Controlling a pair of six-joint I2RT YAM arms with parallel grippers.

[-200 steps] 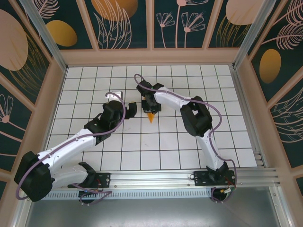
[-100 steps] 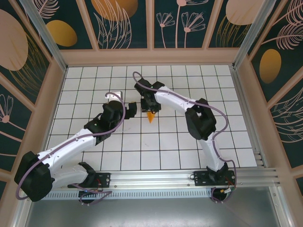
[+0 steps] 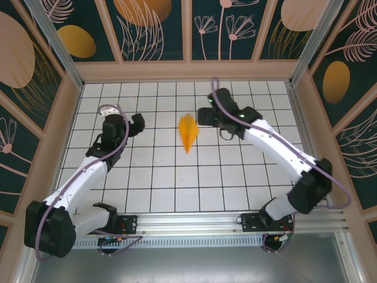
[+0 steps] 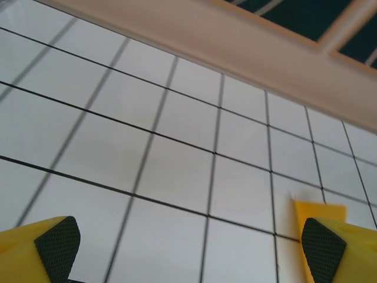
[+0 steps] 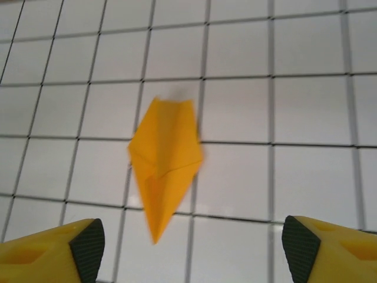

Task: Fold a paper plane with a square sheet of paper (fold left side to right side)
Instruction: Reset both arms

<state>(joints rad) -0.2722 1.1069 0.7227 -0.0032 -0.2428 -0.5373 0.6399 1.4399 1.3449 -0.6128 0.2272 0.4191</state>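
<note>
Top external view: a white tiled table (image 3: 177, 188) is seen, closed in by wood-framed walls (image 3: 153, 29) printed dark green with orange ovals. Across the tiles two white arms are stretched from the near edge. The left arm (image 3: 82, 177) is angled up the left side, and the right arm (image 3: 283, 150) is bent at the right edge and reached back toward the middle.

The left gripper (image 3: 139, 121) is held over the left-centre tiles and is pointed toward the back wall. In the left wrist view the left gripper (image 4: 189, 250) is seen released, with its yellow fingers wide apart, the dark pads (image 4: 56, 242) at the two lower corners and bare tiles between them.

The right gripper (image 3: 202, 115) is held just beside the far, wide end of the paper (image 3: 188, 132). In the right wrist view the right gripper (image 5: 194, 244) is likewise seen released. Its fingers are spread to both lower corners and nothing is grasped.

The orange-yellow paper is laid flat on the tiles between the two grippers, near the right one and well apart from the left, and is touched by neither. It is folded to a pointed kite outline. In the right wrist view the paper (image 5: 168, 159) is shown ahead of the open fingers, with a small notch at its far edge, flaps met along a centre line and the tip turned toward the camera.
</note>
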